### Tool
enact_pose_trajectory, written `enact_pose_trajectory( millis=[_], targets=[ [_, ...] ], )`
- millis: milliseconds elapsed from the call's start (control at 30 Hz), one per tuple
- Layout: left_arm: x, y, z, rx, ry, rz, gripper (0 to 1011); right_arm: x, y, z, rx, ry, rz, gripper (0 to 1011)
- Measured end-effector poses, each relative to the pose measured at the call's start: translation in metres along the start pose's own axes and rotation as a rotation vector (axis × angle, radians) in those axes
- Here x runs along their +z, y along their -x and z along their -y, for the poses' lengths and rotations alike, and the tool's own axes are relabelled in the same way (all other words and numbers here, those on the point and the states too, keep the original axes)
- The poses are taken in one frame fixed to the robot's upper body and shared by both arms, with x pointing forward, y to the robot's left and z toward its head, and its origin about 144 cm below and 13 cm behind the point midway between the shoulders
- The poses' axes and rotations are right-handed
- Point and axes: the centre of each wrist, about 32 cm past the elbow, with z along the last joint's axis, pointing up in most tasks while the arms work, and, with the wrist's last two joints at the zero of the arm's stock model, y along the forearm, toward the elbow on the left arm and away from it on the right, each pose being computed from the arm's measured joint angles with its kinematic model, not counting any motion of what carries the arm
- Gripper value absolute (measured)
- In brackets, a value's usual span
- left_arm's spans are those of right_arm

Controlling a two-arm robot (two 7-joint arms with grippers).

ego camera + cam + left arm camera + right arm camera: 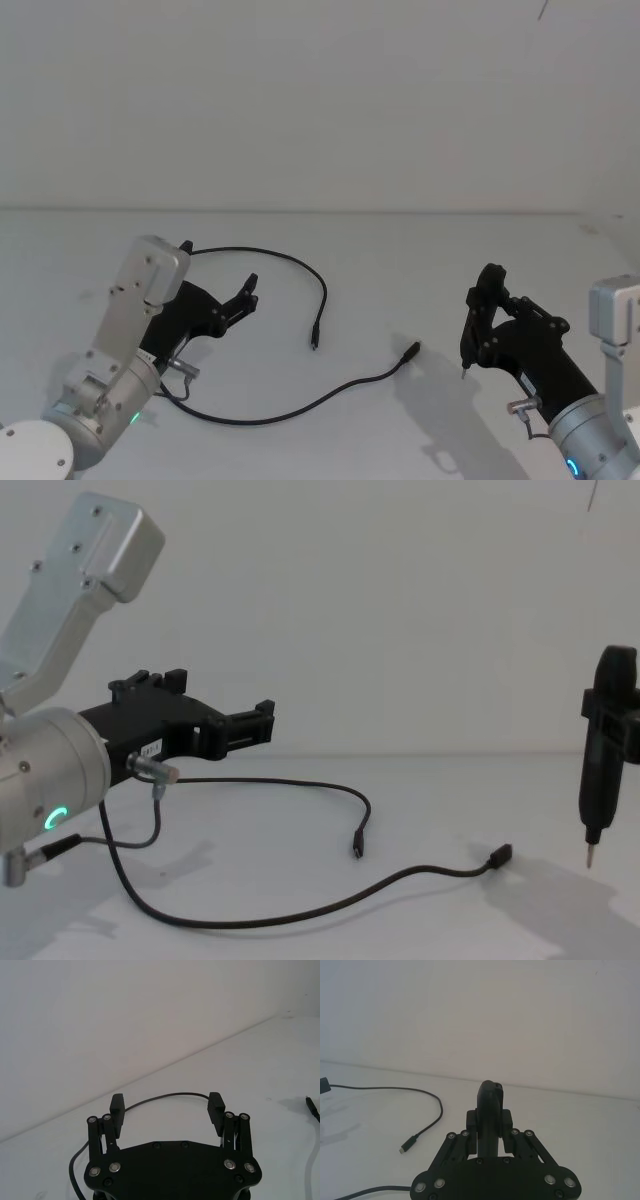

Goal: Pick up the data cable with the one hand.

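The data cable (322, 287) is a long thin black cord lying on the white table in a loose curve, with one plug (313, 342) mid-table and the other (411, 350) to its right. My left gripper (218, 268), the black two-fingered hand on a silver cylinder with a green light, hovers open over the cable's left loop. In the left wrist view the cable (170, 1094) arcs just beyond the spread fingertips of this gripper (166, 1106). The chest view shows the gripper (222, 712) above the cord (300, 912). My right gripper (487, 315) stands at the right, shut on a slim black tool (489, 283).
The tool's pointed metal tip (589, 856) hangs just above the table at the right. A plain white wall rises behind the white table (400, 250).
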Motion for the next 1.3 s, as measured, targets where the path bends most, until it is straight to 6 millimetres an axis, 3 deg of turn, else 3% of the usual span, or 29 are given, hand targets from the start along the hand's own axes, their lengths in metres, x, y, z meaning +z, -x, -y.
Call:
enact_pose_trajectory(
  millis=[1300],
  targets=[
    [0.0003,-0.0005,0.0002,-0.007,-0.001,0.0,1001,-0.0001,0.0,0.0,0.0,0.0,0.0,279]
  ],
)
